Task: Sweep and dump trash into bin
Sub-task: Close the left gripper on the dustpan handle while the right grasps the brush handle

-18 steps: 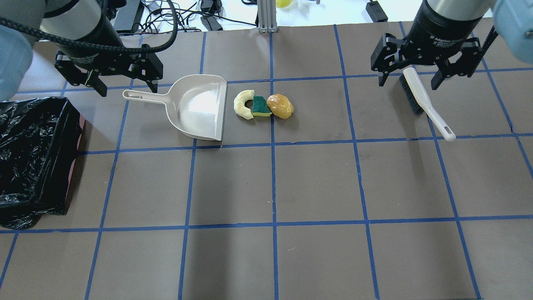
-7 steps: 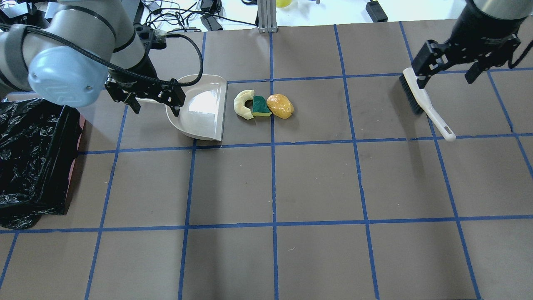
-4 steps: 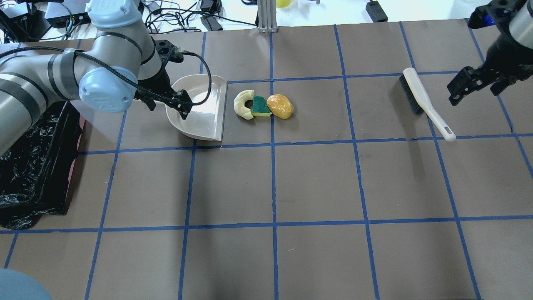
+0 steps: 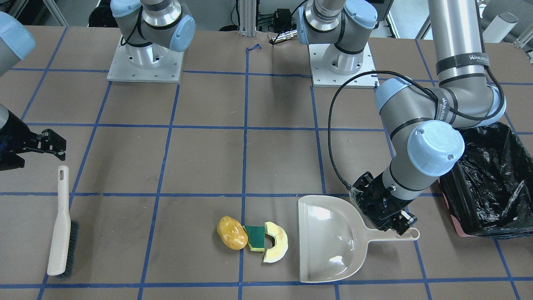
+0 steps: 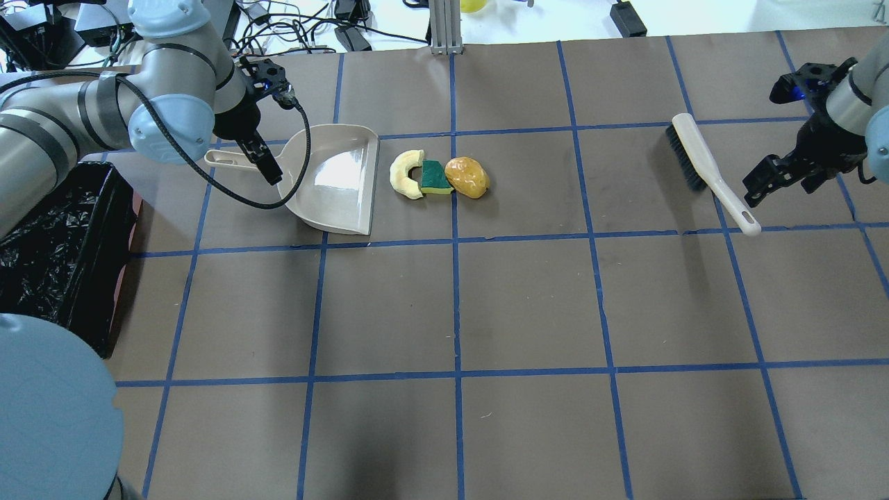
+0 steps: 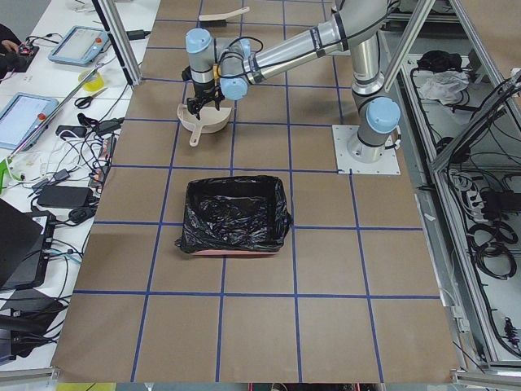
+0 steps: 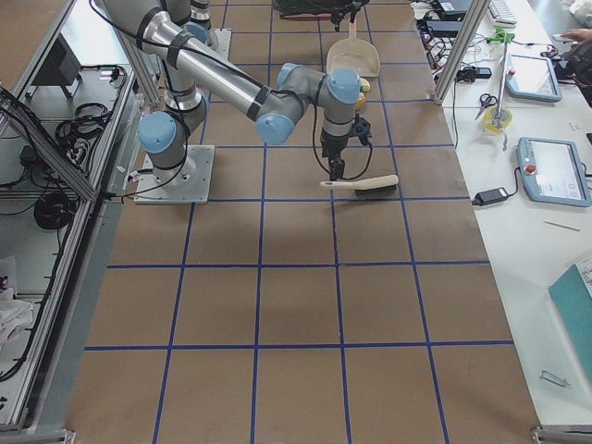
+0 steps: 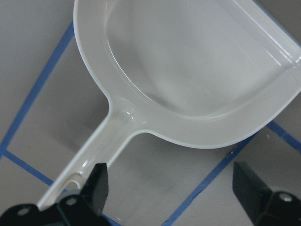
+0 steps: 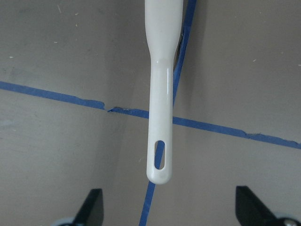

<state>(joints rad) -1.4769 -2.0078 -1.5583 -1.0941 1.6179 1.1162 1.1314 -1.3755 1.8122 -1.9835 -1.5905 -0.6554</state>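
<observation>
Spread wide, the left gripper (image 8: 171, 174) hangs low over the pan handle (image 5: 226, 158). That handle runs slantwise under one finger, not centred between the two, and nothing is pinched. The black-lined bin (image 5: 69, 229) sits just outside this arm, at the table's (image 5: 528, 298) left end. The dustpan (image 5: 333, 180) lies flat with its handle toward the bin and its open lip toward the trash (image 5: 437, 177).

The trash is three pieces touching in a short row just beside that lip:
- a pale crescent slice (image 5: 403, 173)
- a green-and-yellow sponge (image 5: 435, 178)
- a glossy yellow lump (image 5: 467, 177)

The left arm is nearer to them. Well apart to the right lies the brush (image 5: 701, 167), bristles away from the robot. The tip of the brush handle (image 9: 157, 155) points straight into the gap of the right gripper (image 9: 169, 197), which is also spread and empty.
</observation>
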